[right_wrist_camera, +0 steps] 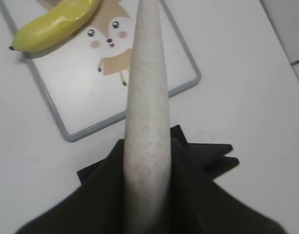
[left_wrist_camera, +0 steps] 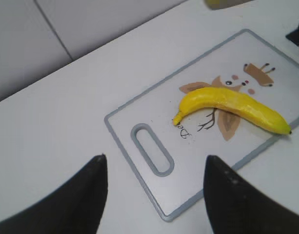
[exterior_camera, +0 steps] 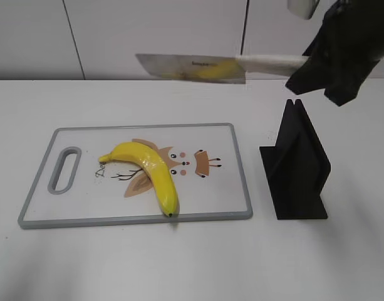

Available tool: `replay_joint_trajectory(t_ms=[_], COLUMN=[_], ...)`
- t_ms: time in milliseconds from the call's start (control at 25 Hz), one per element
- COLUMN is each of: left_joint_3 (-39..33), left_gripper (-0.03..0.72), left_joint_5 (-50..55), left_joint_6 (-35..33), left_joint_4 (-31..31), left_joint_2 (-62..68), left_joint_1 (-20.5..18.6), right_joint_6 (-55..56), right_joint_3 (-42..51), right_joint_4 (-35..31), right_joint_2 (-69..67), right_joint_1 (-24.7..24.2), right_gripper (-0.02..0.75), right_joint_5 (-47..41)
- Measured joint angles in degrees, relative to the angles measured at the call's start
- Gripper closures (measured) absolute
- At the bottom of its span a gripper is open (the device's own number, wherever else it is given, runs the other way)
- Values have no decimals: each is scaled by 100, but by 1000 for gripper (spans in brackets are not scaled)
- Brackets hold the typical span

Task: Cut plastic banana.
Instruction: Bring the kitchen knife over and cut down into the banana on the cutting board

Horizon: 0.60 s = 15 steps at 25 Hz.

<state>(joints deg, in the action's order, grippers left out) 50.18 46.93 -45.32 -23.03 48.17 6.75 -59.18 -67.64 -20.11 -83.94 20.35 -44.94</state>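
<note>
On the white surface (exterior_camera: 179,263), the glossy yellow plastic banana (exterior_camera: 148,169) lies across the grey-rimmed cutting board (exterior_camera: 245,188). My right pincer (right_wrist_camera: 144,195) clamps the pale-handled knife (exterior_camera: 198,68) high above; my left pincer (left_wrist_camera: 154,195) gapes empty. Unsteadied, the banana would probably roll under the blade.

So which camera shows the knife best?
The exterior view: the whole knife shows side-on, held by the right gripper above the cutting board. The right wrist view shows only its handle; the left wrist view hardly shows it.

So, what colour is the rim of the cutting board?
Grey, around a white face with a deer picture; the cutting board rim shows best in the exterior view.
</note>
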Motion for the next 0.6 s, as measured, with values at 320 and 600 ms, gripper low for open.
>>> replay_joint_trajectory(t_ms=[320, 600], left_joint_3=[1475, 2305], left_gripper=[101, 101], left_joint_5=[1037, 1083], left_joint_6=[-2302, -2449], left_joint_4=[-1128, -71], left_joint_2=[1930, 3349], left_joint_1=[312, 1402], right_joint_6=[-1897, -2237], right_joint_3=[-872, -2043], right_joint_4=[-1036, -1272], right_joint_2=[-1099, -1942], right_joint_1=[-145, -164], right_gripper=[566, 566], right_joint_5=[-1431, -2123])
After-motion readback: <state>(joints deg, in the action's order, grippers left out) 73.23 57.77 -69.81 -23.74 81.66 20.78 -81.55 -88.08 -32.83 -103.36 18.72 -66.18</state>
